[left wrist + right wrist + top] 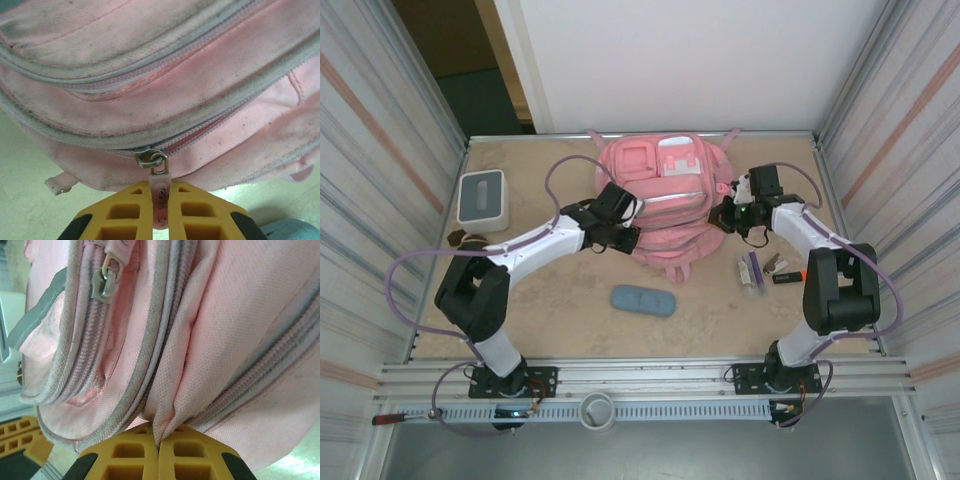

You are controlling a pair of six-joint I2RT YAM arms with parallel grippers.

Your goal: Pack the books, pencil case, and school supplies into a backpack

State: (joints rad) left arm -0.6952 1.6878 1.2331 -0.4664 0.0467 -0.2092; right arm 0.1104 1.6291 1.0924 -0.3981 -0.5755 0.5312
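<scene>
Backpack [665, 200], soft pink woven canvas with pale grey zip tape and trim, sits on the sandy, speckled table [560, 290] between two robot arms.

Nearest the arm bases lies the pencil case [643, 300], a smooth blue-grey oblong with rounded ends, its long axis running left to right with the right end slightly nearer. To its right, near the right arm, are the school supplies [758, 270]: a clear purplish stick pointing near to far and a short black piece beside it.

Farther in, the left gripper [160, 189], with ribbed yellow fingers, is clenched on the translucent pink zipper pull tab [159, 181] hanging from a metal slider [151, 160] on the bag's left flank. The right gripper [159, 442] is pinched tight on a fold of fabric on the bag's right flank.

The bag lies at the far middle, front pockets up, its length roughly near to far. A white box with a grey top [483, 198] stands at far left.
</scene>
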